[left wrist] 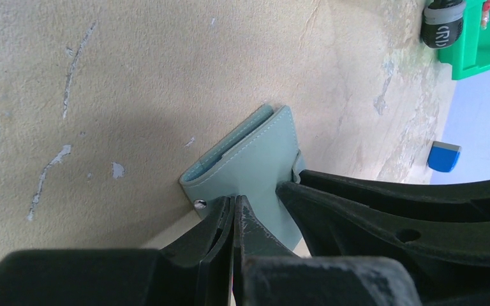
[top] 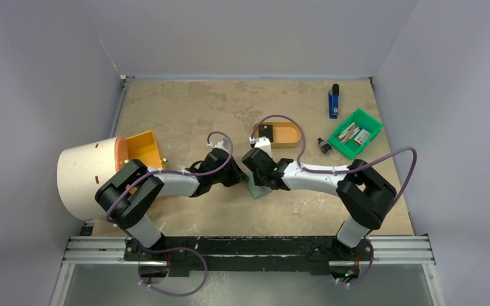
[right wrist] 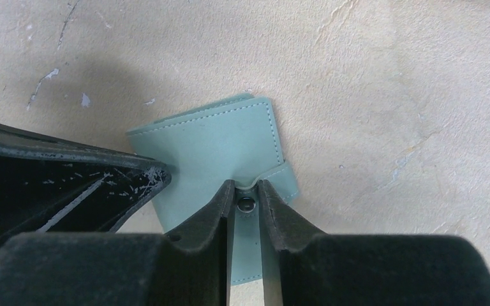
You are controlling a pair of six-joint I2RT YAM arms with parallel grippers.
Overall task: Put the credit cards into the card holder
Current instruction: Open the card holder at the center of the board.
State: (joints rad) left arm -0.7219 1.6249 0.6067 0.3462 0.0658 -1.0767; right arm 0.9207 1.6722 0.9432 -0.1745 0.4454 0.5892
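Left gripper [left wrist: 235,201] fingers clenched together, tips against near edge of small sage-green soft fold-over card holder [left wrist: 255,162]; can't tell if a flap is pinched. Right gripper [right wrist: 247,189] fingers narrowed to a slim gap straddling the holder's snap tab, metal stud [right wrist: 247,204] between them; actual grip can't tell. Card holder sits centre of top view, on beige scuffed table [top: 185,108] between both wrists. Tan oval tray [top: 286,136] just above it, green plastic bin [top: 356,132] upper right.
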